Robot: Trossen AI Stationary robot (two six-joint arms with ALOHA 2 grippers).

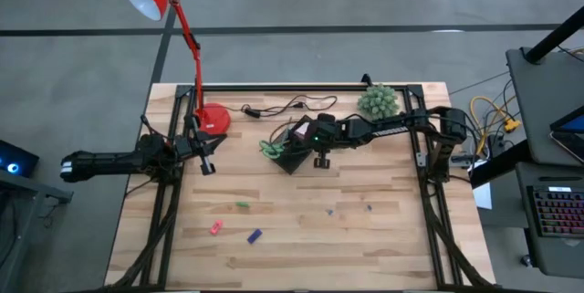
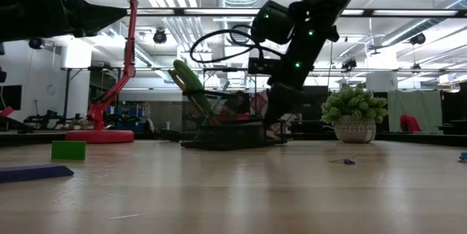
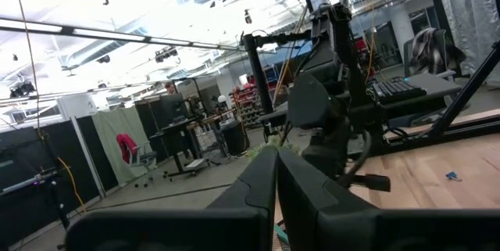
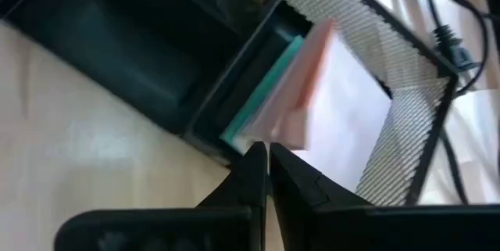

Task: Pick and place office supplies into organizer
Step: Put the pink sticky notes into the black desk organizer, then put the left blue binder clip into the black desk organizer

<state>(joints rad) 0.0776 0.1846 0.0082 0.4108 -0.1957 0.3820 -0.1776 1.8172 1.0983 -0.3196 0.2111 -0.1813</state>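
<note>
The black mesh organizer (image 1: 288, 156) stands mid-table and also shows in the low view (image 2: 226, 135). Green-handled scissors (image 1: 270, 150) stick up out of it (image 2: 188, 78). A pink sticky-note pad (image 4: 332, 95) lies tilted in a mesh compartment, beside a teal item (image 4: 262, 95). My right gripper (image 4: 268, 153) is shut, its tips at the pad's near corner above the organizer's edge. My left gripper (image 3: 276, 169) is shut and empty, held above the table's left side (image 1: 208, 162). Green (image 1: 242, 204), red (image 1: 216, 227) and blue (image 1: 255, 235) pieces lie on the near table. My right gripper's shut fingertips (image 4: 258, 157) stand at the near corner of the pink pad (image 4: 287, 130), coming slanting down from the table's right. I cannot tell whether they touch it. The pad rests tilted in the organizer's compartment.
A red desk lamp's base (image 1: 212, 118) stands at the far left, with a black cable (image 1: 283, 108) behind the organizer. A potted green plant (image 1: 377, 101) stands far right of it. Tiny bits (image 1: 330, 211) lie on the near table.
</note>
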